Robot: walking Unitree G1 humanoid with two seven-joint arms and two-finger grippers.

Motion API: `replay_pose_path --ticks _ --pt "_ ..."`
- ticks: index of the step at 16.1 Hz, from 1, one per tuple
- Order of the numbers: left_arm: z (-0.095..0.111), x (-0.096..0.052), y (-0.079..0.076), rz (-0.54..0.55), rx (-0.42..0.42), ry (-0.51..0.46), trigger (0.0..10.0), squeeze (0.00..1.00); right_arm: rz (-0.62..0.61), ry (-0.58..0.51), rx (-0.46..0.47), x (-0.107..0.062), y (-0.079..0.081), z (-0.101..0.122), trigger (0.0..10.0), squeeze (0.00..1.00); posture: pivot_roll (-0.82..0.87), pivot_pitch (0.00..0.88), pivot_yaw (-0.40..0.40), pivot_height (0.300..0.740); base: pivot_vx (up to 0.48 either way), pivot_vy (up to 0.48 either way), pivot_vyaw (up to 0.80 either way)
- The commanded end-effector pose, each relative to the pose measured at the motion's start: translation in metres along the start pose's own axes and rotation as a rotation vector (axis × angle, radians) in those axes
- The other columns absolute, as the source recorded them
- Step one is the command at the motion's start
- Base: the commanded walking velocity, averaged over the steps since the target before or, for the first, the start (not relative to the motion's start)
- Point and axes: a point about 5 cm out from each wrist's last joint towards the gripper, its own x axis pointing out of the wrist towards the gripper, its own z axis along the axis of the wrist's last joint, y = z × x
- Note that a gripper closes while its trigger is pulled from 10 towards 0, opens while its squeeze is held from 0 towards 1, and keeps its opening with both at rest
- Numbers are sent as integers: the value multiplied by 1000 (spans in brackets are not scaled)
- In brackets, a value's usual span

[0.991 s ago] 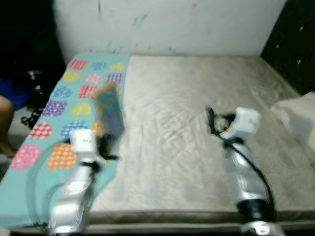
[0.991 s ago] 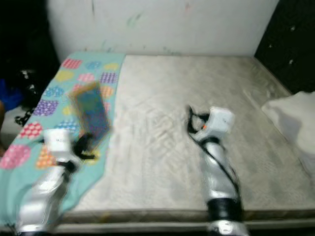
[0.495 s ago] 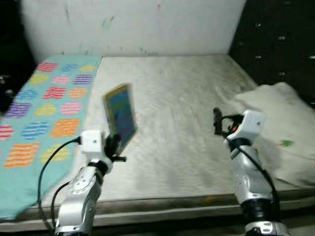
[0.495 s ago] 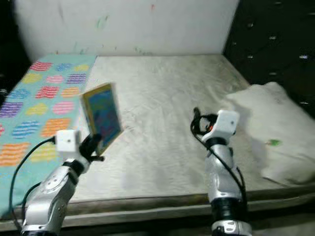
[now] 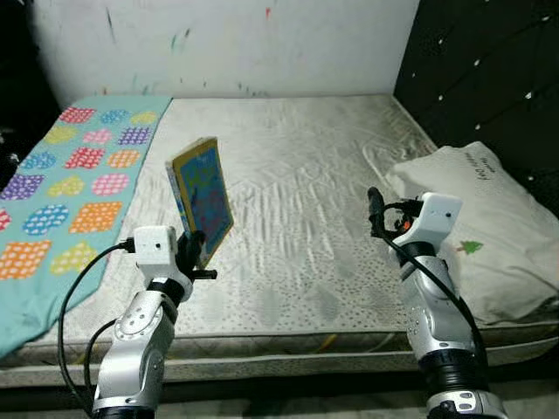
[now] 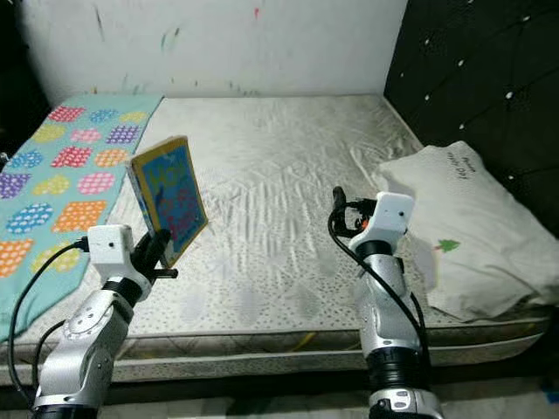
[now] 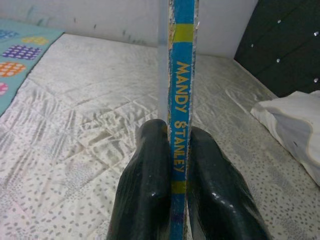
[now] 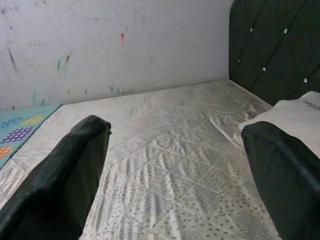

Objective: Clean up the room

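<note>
Black fingers of the left tool (image 7: 176, 175) clamp a book (image 5: 202, 198) upright; right tool (image 8: 175, 175) gapes wide.

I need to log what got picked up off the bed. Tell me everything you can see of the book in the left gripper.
The book is thin, with a blue patterned cover, a yellow border and a blue-and-yellow spine reading MANDY STANLEY. It stands upright, tilted slightly, lifted above the mattress, its lower edge pinched between the left gripper fingers. Nothing else touches it.

light: my views are evenly bright
corners: dark
focus: sharp
glare: sheen on my left fingers (image 7: 150, 190)
</note>
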Motion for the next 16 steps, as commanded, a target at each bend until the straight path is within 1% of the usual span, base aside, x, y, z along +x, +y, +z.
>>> replay_pose_path --ticks 1,5,8,11,16 --pt "11 3 1 0 13 -53 10000 0 19 -19 -6 2 4 4 10000 0 -39 0 -7 740 0 0 425" --pt "14 4 -1 -41 9 -64 10000 0 14 -18 -5 0 4 2 10000 0 -40 0 -2 740 0 0 530" --pt "16 4 0 -43 0 -75 10000 0 13 -16 1 2 5 2 10000 0 -36 0 -7 740 0 0 0" --pt "15 2 -4 -54 -11 -80 10000 0 10 -17 2 5 4 4 10000 0 -25 0 -20 740 286 0 0" --pt "15 1 -2 -52 -20 -80 10000 0 15 -20 -2 8 7 4 10000 0 -20 0 -18 740 323 0 0"
